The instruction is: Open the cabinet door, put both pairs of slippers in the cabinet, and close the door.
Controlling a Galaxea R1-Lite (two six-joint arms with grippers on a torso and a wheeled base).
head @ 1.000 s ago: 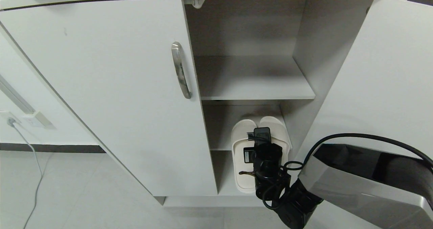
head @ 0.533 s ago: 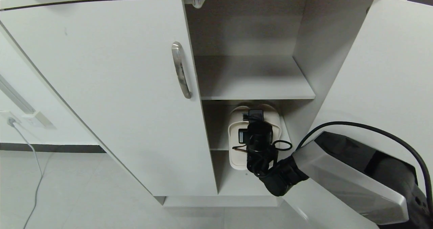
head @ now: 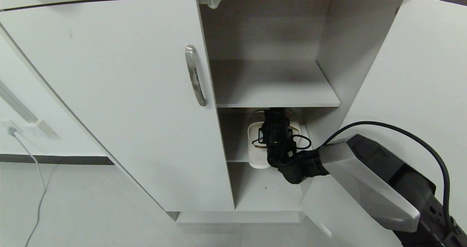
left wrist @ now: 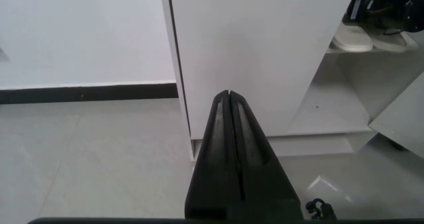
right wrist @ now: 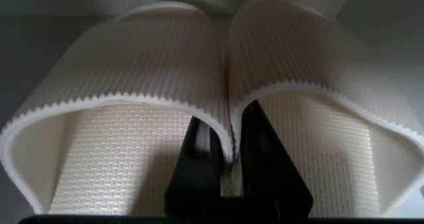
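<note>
Two grippers show. Nearest, the left gripper (left wrist: 230, 97) hangs low over the floor (left wrist: 86, 158) in front of the cabinet (head: 343, 39). Its jaws are pressed together with nothing between them, and they point at the foot of the shut door (head: 109, 75).

The right gripper (right wrist: 230, 128) is farther in, past the open door (head: 419, 75) and inside the middle one of three compartments. Its jaws are narrow and hold one pair of slippers (right wrist: 126, 71). These are two white ribbed slippers lying side by side with their toes toward the back. They are clamped by the two inner strap edges, which touch each other, with one jaw inside each strap. The pair is at the lower shelf (head: 237, 145), directly under the upper shelf (head: 270, 83), with the heels at the lower shelf's front edge. I cannot tell whether the soles rest on that board.

The cabinet has two doors. The left one is shut and carries one upright metal handle (head: 195, 75) near its inner edge. The right one is swung wide.

Farthest off, on the wall to the left of the cabinet, one grey cable (head: 38, 174) drops from one socket (head: 11, 131) to the floor.
</note>
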